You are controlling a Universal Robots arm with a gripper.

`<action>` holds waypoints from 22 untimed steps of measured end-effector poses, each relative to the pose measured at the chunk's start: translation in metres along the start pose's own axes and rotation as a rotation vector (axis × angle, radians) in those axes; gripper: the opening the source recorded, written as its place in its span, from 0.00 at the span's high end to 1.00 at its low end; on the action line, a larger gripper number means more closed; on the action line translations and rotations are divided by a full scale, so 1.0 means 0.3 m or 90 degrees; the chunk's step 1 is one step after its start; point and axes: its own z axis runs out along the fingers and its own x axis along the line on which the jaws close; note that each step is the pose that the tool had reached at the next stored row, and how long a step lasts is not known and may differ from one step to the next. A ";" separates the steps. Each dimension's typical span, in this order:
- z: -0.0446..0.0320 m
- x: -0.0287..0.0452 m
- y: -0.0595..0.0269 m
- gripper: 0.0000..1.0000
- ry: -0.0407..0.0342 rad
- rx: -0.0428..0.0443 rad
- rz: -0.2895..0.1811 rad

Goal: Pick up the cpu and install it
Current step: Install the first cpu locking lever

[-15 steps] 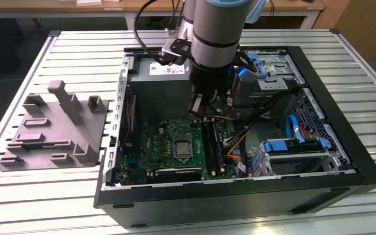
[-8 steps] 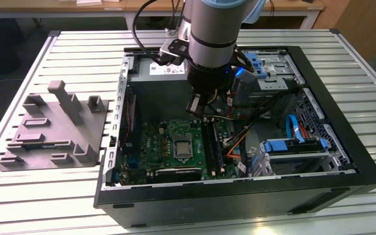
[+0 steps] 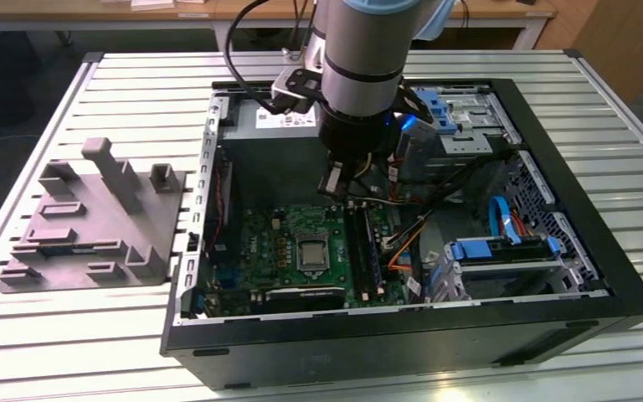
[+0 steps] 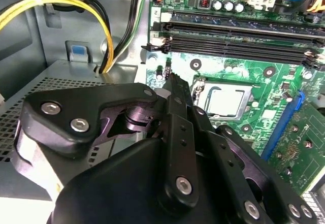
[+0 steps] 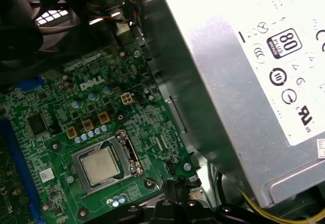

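Observation:
The cpu (image 3: pixel 311 251) lies flat in its socket on the green motherboard (image 3: pixel 265 243) inside the open computer case, its silvery top facing up. It shows in both wrist views (image 4: pixel 226 100) (image 5: pixel 99 165), framed by the metal socket bracket. My gripper (image 3: pixel 344 194) hangs above the board, a little beyond the socket toward the power supply. Its black fingers (image 4: pixel 175 89) are pressed together with nothing between them, and the tips (image 5: pixel 175 186) sit off to one side of the cpu, apart from it.
The grey power supply (image 5: pixel 254 82) with a white label stands close beside the gripper. Yellow and black cables (image 4: pixel 101 26) run near it. Memory slots (image 4: pixel 238 36) and blue drive brackets (image 3: pixel 501 247) crowd the case. A grey moulded tray (image 3: pixel 87 218) sits on the slatted table at the exterior view's left.

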 end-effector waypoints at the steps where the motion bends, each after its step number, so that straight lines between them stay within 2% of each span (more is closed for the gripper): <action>1: 0.000 0.002 0.000 0.89 0.0018 0.0008 -0.001; 2: 0.000 0.003 0.001 0.89 0.0042 0.0018 -0.002; 3: 0.000 0.005 0.001 0.89 0.0091 0.0040 -0.003; 6: 0.000 0.009 0.003 0.89 0.0189 0.0085 -0.005; 8: 0.000 0.012 0.004 0.89 0.0229 0.0102 -0.009; 14: 0.001 0.016 0.005 0.89 0.0249 0.0106 -0.046; 22: 0.000 0.017 0.004 0.89 0.0251 0.0106 -0.050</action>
